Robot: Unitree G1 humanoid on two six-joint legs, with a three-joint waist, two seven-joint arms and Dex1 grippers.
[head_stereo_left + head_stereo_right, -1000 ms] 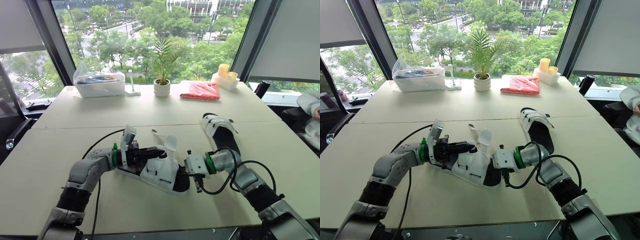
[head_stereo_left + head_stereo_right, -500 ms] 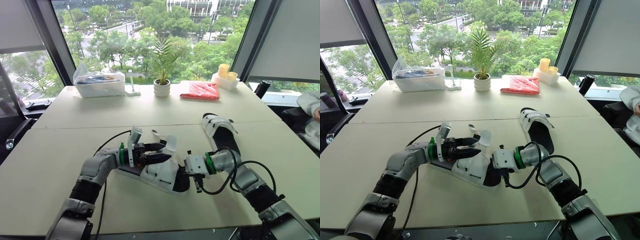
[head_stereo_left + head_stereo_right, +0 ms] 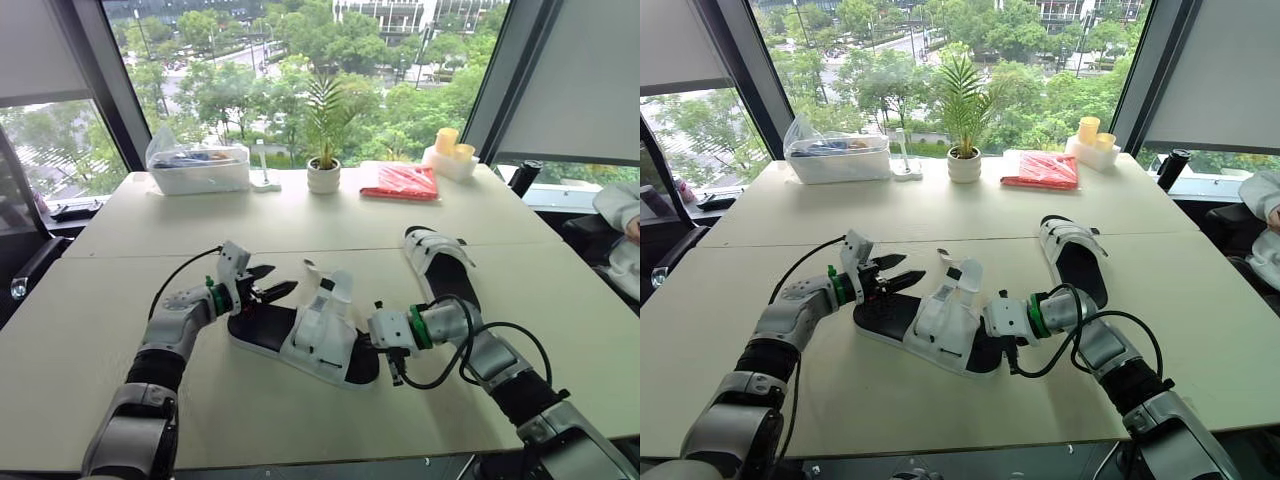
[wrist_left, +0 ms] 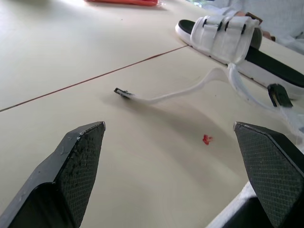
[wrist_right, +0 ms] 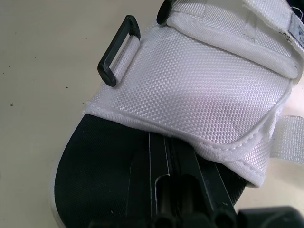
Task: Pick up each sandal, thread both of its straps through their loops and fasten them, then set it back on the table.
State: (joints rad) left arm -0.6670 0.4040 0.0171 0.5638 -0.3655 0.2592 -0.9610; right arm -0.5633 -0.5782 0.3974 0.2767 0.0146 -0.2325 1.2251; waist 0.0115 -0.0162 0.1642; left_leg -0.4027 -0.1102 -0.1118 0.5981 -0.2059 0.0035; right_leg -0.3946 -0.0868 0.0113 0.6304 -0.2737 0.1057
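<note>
Clamping the toe of the near sandal on the table, right gripper pins it; left gripper hangs wide open by the heel. Risk: floppy loose strap misses its loop.

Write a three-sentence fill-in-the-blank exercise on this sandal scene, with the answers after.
The left gripper hovers by the near sandal with its fingers ___, holding nothing.
The right gripper sits at that sandal's ___ end.
The flat packet beside the potted plant is coloured ___.
Missing words: open; toe; red.
</note>
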